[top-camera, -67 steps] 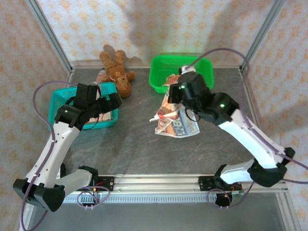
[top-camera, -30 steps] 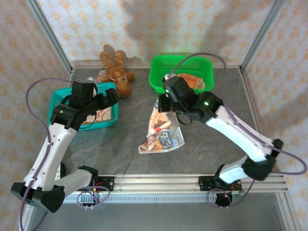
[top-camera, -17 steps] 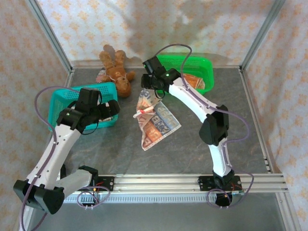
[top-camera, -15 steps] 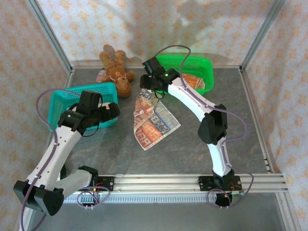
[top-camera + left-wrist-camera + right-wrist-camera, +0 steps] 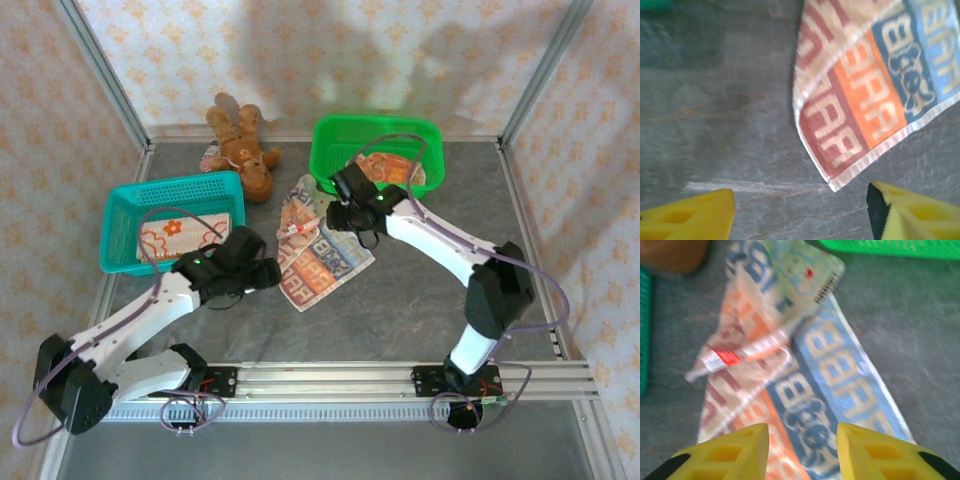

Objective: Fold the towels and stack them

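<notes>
A towel (image 5: 322,255) printed in orange, blue and cream blocks lies spread on the grey table, its upper part folded over and a white tag showing. My right gripper (image 5: 346,218) hovers open over its upper half; in the right wrist view the towel (image 5: 825,365) lies under the yellow fingers (image 5: 725,455) of that gripper (image 5: 802,452), with nothing held. My left gripper (image 5: 266,272) is low at the towel's near left corner. In the left wrist view this gripper (image 5: 800,220) stands open, and the towel's corner (image 5: 840,150) lies just ahead of it.
The green basket (image 5: 330,150) at the back holds an orange towel (image 5: 395,170). The teal basket (image 5: 120,215) at the left holds a white towel with orange flowers (image 5: 185,232). A brown teddy bear (image 5: 245,150) lies near the back wall.
My right gripper has let go of the towel, which now lies on the table, and has come down over it. My left arm has swung from the teal basket down to the towel's near corner.
</notes>
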Robot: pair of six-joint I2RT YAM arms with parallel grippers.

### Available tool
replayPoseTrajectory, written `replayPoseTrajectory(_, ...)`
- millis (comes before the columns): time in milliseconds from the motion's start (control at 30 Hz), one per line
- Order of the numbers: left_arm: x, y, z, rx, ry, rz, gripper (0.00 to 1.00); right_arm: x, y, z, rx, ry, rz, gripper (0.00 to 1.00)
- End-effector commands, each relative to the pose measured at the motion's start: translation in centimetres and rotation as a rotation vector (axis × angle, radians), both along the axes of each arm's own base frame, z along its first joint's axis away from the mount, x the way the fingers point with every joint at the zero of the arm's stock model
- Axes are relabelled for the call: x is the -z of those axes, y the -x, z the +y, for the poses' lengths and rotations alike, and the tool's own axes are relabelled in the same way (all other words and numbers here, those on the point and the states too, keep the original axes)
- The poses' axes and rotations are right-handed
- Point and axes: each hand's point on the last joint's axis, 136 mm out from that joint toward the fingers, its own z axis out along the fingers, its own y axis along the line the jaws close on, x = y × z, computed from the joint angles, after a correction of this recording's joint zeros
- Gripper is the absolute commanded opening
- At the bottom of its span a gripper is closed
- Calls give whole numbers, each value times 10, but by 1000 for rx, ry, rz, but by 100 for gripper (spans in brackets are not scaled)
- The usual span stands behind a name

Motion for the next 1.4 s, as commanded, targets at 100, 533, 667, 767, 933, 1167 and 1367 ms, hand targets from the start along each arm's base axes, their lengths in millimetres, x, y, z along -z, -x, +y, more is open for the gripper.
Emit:
replayPoseTrajectory(100,43,3,-40,-18,-44,34,51,31,10,-49,70,17,-4,38)
replayPoseTrajectory(533,91,11,-70,33,-164,137,38,81,20,-68,72,58,76,36)
replayPoseTrajectory(667,93,7,-68,24,-198,138,39,80,21,-64,63,37,80,35)
replayPoseTrajectory(767,96,8,-65,22,-216,144,38,79,23,-64,63,30,84,35)
replayPoseTrajectory(933,94,18,-24,-1,-389,162,29,76,26,-65,64,22,84,35)
replayPoseTrajectory(1167,80,23,4,-13,-400,131,35,78,44,-55,22,-34,139,35)
replayPoseTrajectory(1367,77,17,-18,-14,-240,73,42,93,60,-49,-1,-2,168,35)
